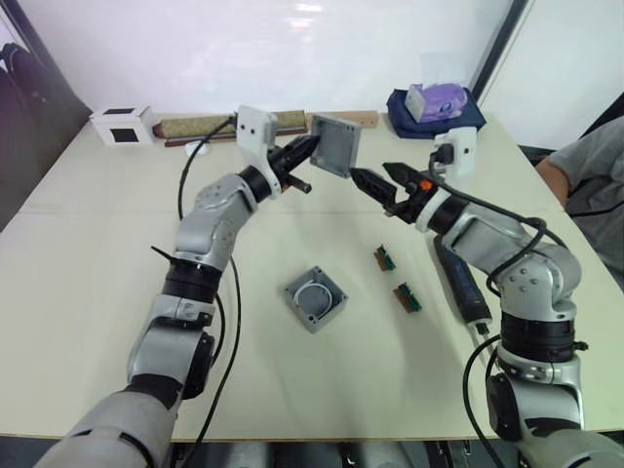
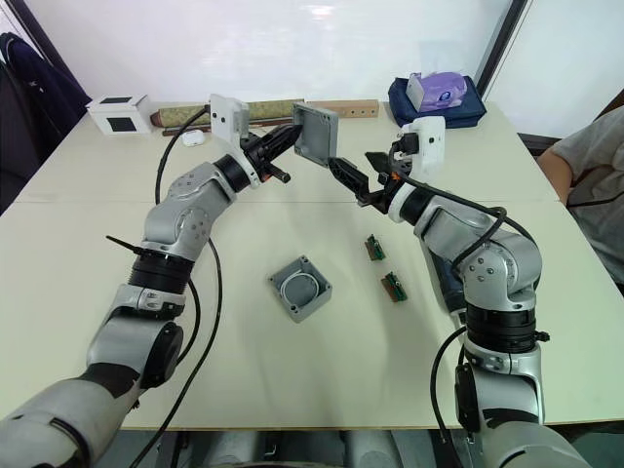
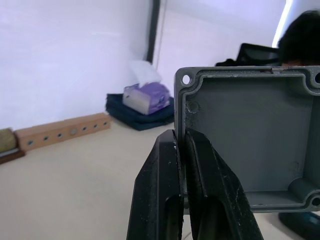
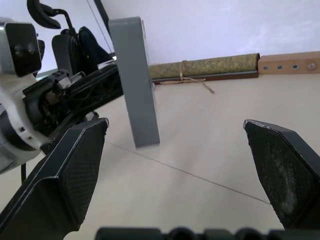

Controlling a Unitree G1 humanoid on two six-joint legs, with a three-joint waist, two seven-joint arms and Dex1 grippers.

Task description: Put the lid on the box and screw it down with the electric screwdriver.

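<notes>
Beige counter (image 1: pixel 97 322) carries the box (image 1: pixel 316 299) mid-surface; my left gripper (image 1: pixel 304 156) has its jaws clamped on the lid (image 1: pixel 334 144) aloft, right gripper (image 1: pixel 381 179) spread. I'd align corner holes before lowering.

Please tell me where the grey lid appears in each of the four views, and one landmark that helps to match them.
Left eye: lid held up, top centre, over the table.
Right eye: lid top centre, slightly further left.
Left wrist: lid right half, hollow side showing, pinched at its rim.
Right wrist: lid edge-on, upper left.
Shared landmark: the wooden block with holes.
</notes>
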